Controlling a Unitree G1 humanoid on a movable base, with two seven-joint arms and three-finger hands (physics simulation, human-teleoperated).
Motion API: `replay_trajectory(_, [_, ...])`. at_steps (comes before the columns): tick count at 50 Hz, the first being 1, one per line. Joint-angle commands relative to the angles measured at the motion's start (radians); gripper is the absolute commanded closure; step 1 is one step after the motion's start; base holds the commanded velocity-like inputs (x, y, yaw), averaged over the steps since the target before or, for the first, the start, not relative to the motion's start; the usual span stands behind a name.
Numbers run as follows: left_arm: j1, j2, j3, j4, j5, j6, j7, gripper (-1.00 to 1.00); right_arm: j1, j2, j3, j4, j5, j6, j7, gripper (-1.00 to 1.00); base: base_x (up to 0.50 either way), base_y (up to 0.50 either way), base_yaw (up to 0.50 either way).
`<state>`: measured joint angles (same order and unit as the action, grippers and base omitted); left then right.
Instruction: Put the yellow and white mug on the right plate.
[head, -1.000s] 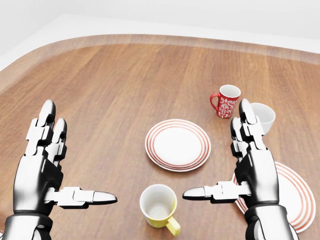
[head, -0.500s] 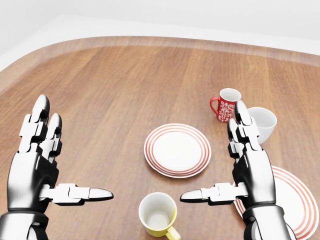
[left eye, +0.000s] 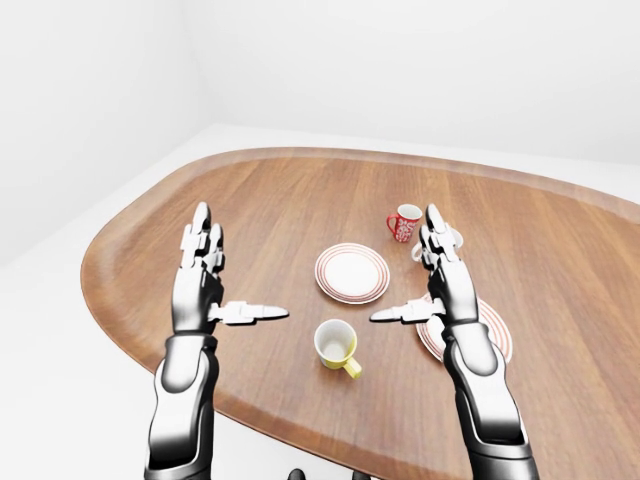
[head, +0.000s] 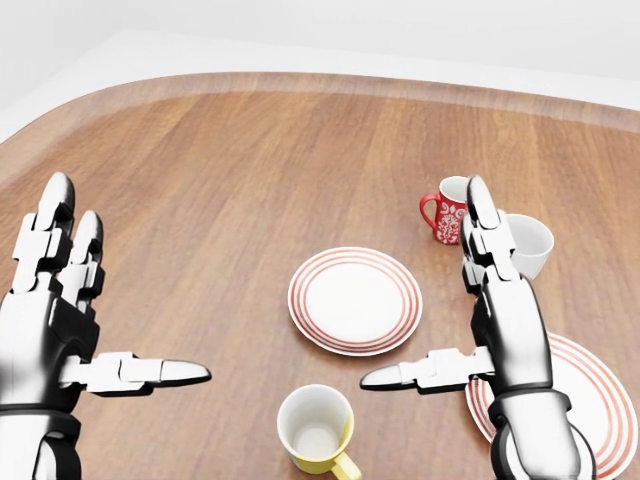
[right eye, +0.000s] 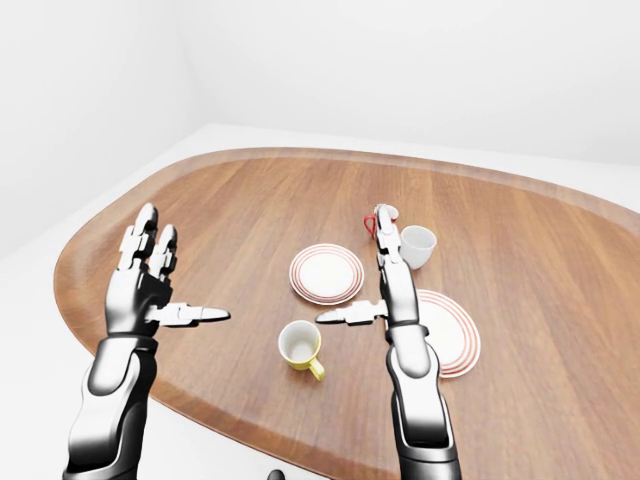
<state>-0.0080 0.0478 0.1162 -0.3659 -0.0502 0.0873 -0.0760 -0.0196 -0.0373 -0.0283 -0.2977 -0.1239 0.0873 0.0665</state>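
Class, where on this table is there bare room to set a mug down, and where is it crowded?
Bare wood lies left of the centre plate, around the left hand. Both plates are empty. It is crowded where the red mug and white mug stand above the right plate.

Mug (head: 316, 429) between 2 hands, seemingly left of plate (head: 590, 400)

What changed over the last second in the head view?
The left hand drifted toward the view's left edge, and the right hand shifted slightly up the view. Neither grasped anything. The yellow and white mug stays untouched; early on, the camera tilted slightly.
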Motion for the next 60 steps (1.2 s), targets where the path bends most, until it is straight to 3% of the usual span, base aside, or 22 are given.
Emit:
replay_trajectory(1, [-0.008, 0.005, 0.011, 0.001, -0.007, 0.0, 0.002, -1.0, -0.065, -0.021, 0.017, -0.032, -0.13, 0.0, 0.017, -1.0, 0.0, 0.0, 0.0])
replay_trajectory(16, [-0.008, 0.005, 0.01, 0.001, -0.007, 0.0, 0.003, -1.0, -0.1, -0.019, 0.017, 0.02, -0.213, 0.0, 0.065, -1.0, 0.0, 0.0, 0.0])
replay_trajectory(32, [-0.004, 0.002, 0.003, 0.009, -0.003, 0.0, 0.002, -1.0, -0.142, -0.04, -0.011, 0.128, -0.171, 0.0, 0.123, -1.0, 0.0, 0.0, 0.0])
replay_trajectory(60, [-0.007, 0.004, 0.007, 0.015, -0.004, 0.0, 0.001, -1.0, -0.127, -0.027, 0.034, 0.19, -0.251, 0.0, 0.152, -1.0, 0.0, 0.0, 0.0])
